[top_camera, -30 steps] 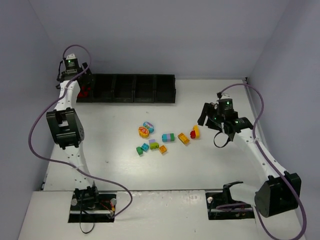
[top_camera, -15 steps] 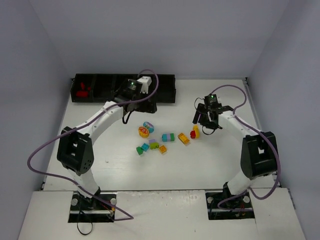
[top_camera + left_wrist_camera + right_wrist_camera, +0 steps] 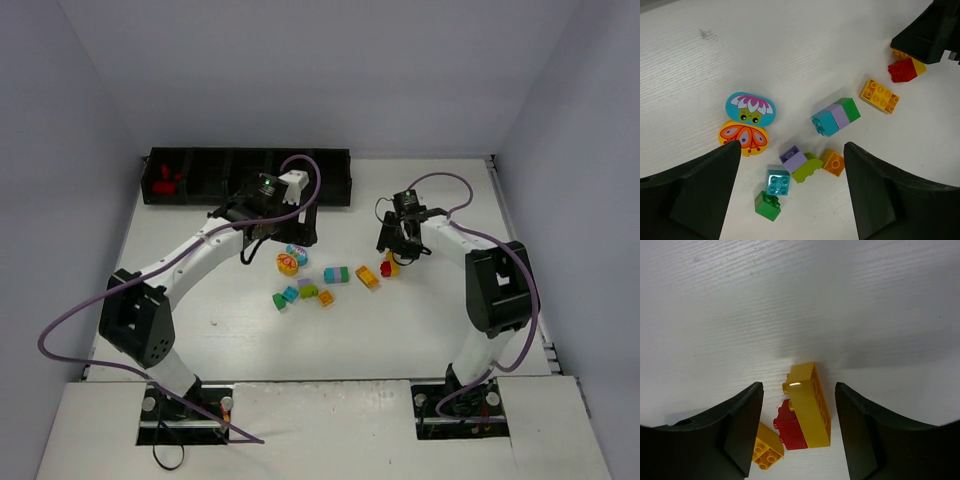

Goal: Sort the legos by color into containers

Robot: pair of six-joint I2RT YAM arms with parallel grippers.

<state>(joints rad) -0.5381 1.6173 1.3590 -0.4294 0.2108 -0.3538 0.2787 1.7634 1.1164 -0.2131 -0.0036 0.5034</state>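
Note:
The legos lie loose in the middle of the table. In the left wrist view I see a cyan flower piece [image 3: 750,106], an orange butterfly piece [image 3: 743,137], a cyan-lilac-green bar [image 3: 836,116], a yellow brick [image 3: 880,95], lilac-and-lime bricks [image 3: 800,162], a small orange brick [image 3: 833,162], a cyan brick [image 3: 778,182] and a green brick [image 3: 767,205]. My left gripper [image 3: 795,192] [image 3: 297,238] hovers open above them. My right gripper [image 3: 797,435] [image 3: 392,250] is open, with its jaws on either side of a yellow brick [image 3: 810,405] joined to a red brick [image 3: 790,426].
The black five-compartment tray [image 3: 250,177] stands at the back left, with red bricks [image 3: 168,183] in its leftmost compartment. Another yellow brick [image 3: 765,447] lies beside my right gripper's left finger. Grey walls close in the table on three sides.
My left arm has swung from the tray's left end to above the brick pile. My right gripper has moved left and down over the red and yellow bricks.

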